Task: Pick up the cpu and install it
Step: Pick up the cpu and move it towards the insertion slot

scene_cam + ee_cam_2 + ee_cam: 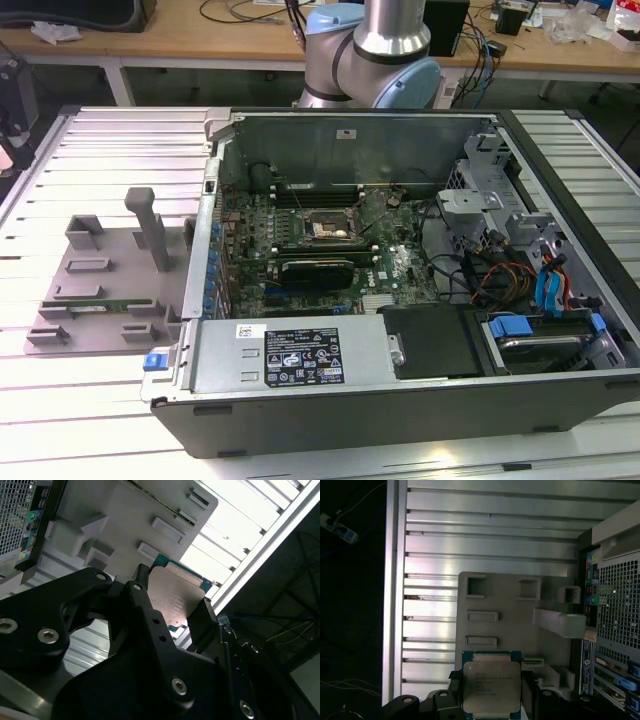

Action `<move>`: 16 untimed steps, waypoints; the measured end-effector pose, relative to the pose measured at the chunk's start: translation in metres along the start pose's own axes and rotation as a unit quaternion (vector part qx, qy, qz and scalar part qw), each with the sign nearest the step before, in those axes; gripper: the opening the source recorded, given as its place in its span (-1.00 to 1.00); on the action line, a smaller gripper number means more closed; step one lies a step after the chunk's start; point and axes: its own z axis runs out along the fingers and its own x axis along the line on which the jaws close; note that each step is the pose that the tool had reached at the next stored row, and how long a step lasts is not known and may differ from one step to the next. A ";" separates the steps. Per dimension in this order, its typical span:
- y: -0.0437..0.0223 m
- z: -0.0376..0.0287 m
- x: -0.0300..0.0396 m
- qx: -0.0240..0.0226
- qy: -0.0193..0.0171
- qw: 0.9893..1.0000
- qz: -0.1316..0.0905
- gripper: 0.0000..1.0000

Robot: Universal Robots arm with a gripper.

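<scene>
The cpu (491,682) is a flat square chip with a silver-grey metal top and a green rim. My gripper (491,700) is shut on it, with a black finger (454,680) against each of two opposite edges. In the second wrist view the cpu (176,596) stands edge-on between the black fingers (141,587) of my gripper (172,607). It hangs in the air well above the grey parts fixture (520,605) and the ribbed aluminium table (485,540). The open socket (325,228) sits in the middle of the motherboard in the exterior view.
The open computer case (400,250) lies on the table, with cables and drive bays on the exterior view's right. The grey fixture (105,270) lies beside it on the exterior view's left, with an upright post (150,228) and a green memory stick (100,303). The arm's base (370,50) stands behind the case.
</scene>
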 end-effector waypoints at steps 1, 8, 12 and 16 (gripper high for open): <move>0.0000 -0.0002 0.0000 0.000 0.000 1.000 0.000 0.09; 0.0000 -0.0003 -0.0016 0.000 0.000 1.000 0.000 0.09; -0.0004 0.0000 -0.0101 0.000 0.000 1.000 0.000 0.09; -0.0009 0.0003 -0.0231 0.000 0.000 1.000 0.000 0.09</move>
